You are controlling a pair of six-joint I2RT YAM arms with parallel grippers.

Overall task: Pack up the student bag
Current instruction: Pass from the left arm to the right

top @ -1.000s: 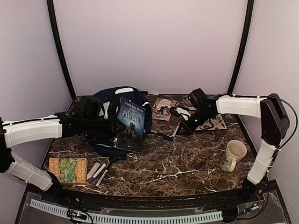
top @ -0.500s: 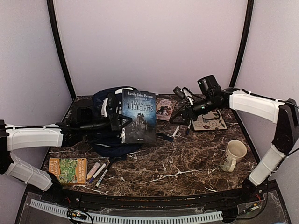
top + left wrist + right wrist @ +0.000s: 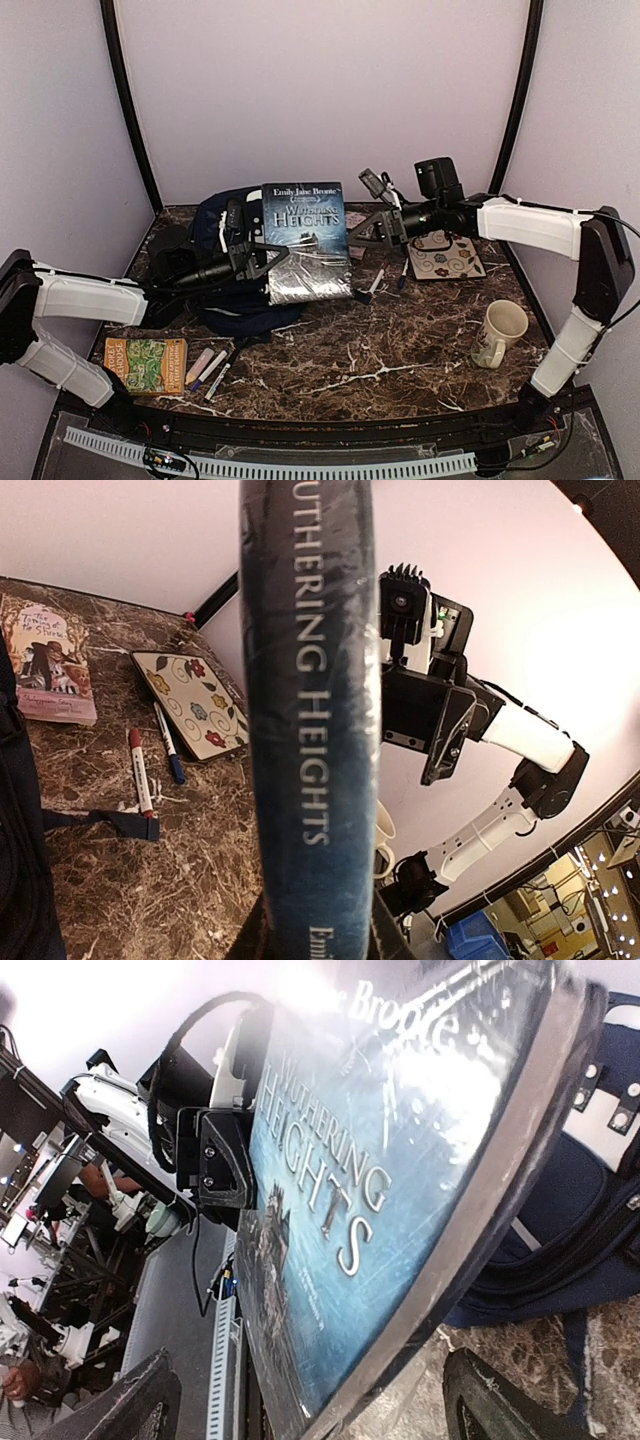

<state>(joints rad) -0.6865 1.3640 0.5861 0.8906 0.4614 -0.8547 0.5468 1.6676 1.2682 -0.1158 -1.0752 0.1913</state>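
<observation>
A blue book, "Wuthering Heights" (image 3: 305,240), is held up in the air with its cover facing the camera. My left gripper (image 3: 262,258) is shut on its left edge. In the left wrist view the spine (image 3: 310,730) fills the middle, with my gripper (image 3: 315,925) clamped round its bottom. The student bag (image 3: 240,305), navy-blue, lies on the table below and behind the book. My right gripper (image 3: 378,215) is open at the book's right edge. In the right wrist view the cover (image 3: 370,1190) is between its spread fingers (image 3: 500,1400), apart from them, with the bag (image 3: 560,1260) behind.
A floral pad (image 3: 447,255) and two markers (image 3: 380,280) lie at the back right. A cream mug (image 3: 500,332) stands front right. An orange-green book (image 3: 146,364) and several markers (image 3: 208,370) lie front left. A pink book (image 3: 45,665) lies beside the bag.
My left arm has raised the blue book off the bag and swung it upright toward the right. My right gripper has opened and moved left and up to the book's edge.
</observation>
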